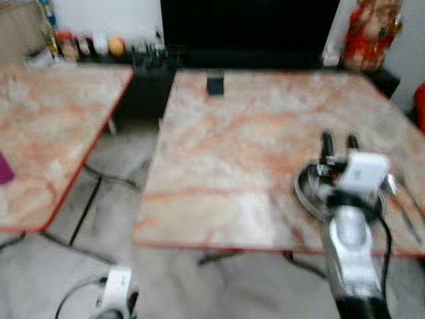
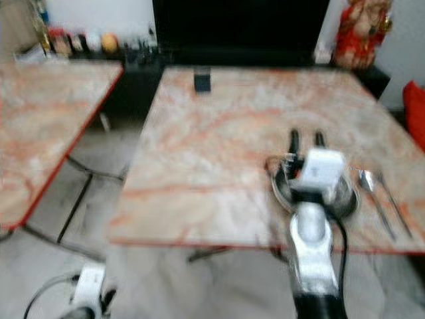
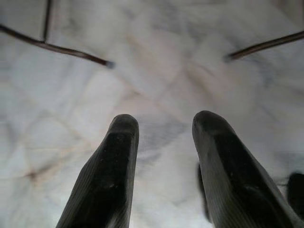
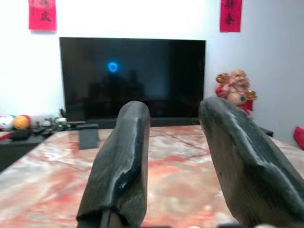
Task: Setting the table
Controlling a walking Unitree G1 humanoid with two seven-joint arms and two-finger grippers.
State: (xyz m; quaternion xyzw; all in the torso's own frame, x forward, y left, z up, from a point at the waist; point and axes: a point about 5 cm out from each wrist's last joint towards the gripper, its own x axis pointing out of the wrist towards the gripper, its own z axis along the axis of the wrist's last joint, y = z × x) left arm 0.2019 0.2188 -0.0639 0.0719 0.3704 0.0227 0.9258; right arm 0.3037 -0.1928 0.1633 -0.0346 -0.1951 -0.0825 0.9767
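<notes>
A round metal plate (image 1: 313, 193) lies near the front right of the marble table (image 1: 226, 146). My right gripper (image 1: 337, 142) hovers over the plate's far side, open, with nothing between its fingers (image 4: 118, 171). A spoon (image 2: 369, 187) and a second thin utensil (image 2: 393, 199) lie on the table just right of the plate. My left gripper (image 3: 164, 156) hangs low beside me over the floor, open and empty; its wrist (image 1: 118, 287) sits at the bottom left.
A second marble table (image 1: 46, 133) stands at the left, a gap of pale floor (image 1: 119, 193) between the two. A small black object (image 1: 215, 86) lies at the far table edge. Behind are a dark TV (image 4: 133, 76), a red figurine (image 1: 370, 33) and a low shelf of small items (image 1: 86, 46).
</notes>
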